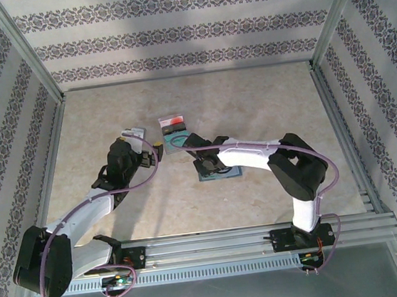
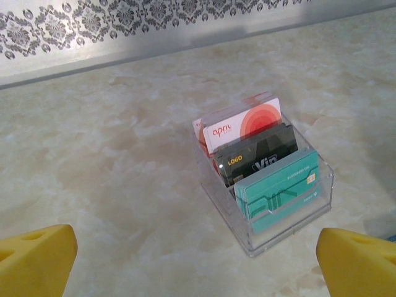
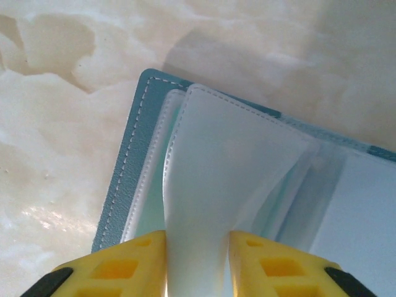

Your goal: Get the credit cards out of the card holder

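Right gripper [image 3: 197,242] opens around a translucent inner sleeve [image 3: 229,161] of the blue card holder [image 3: 127,167], lying open near the counter's [image 1: 265,105] middle, seen close by its wrist camera. Left gripper [image 2: 198,257], spread wide and empty, faces credit cards [image 2: 278,185] standing in a clear box [image 2: 291,226].

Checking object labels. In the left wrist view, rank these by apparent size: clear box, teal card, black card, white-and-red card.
1. clear box
2. teal card, frontmost and most exposed
3. black card and white-and-red card: both partly hidden, exposed parts look alike, so unranked
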### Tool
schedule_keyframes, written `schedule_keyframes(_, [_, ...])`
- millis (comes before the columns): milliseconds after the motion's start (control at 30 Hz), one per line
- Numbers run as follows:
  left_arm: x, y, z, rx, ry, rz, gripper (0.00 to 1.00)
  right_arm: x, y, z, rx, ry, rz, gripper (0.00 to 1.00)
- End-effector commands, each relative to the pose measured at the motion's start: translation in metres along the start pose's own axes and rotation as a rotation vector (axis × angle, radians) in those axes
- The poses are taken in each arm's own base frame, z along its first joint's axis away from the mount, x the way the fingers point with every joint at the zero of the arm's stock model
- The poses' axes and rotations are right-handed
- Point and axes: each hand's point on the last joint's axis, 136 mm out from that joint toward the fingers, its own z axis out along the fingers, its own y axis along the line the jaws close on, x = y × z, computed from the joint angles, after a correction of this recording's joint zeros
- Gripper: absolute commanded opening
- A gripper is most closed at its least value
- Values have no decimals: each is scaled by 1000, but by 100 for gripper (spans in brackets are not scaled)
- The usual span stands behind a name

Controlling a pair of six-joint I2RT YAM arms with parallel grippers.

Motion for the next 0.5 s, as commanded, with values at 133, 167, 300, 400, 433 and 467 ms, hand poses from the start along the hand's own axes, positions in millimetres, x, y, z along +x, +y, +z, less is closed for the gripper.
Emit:
schedule_keyframes(133, [-22,-3,-10,-2,-25,29,100,2,-30,-13,81,-23,16,40])
schedule_keyframes(167, [-23,-3,-11,0,-28,30,100,3,-33,-14,85,-24,19,40])
schedule_keyframes(300, [-27,-7,-13,6,-35,50,100,5,-44,-18,94,-28,48,41])
schedule_keyframes(400, [-28,-14,-14,13,-26,97,100,9,-52,-19,101,-28,74,39])
schedule_keyframes(433, [-28,-18,-14,15,-22,119,100,11,-55,-18,100,-26,83,39])
schedule_keyframes(467, [-28,-22,-13,17,-17,140,100,13,-58,-18,98,-24,93,38])
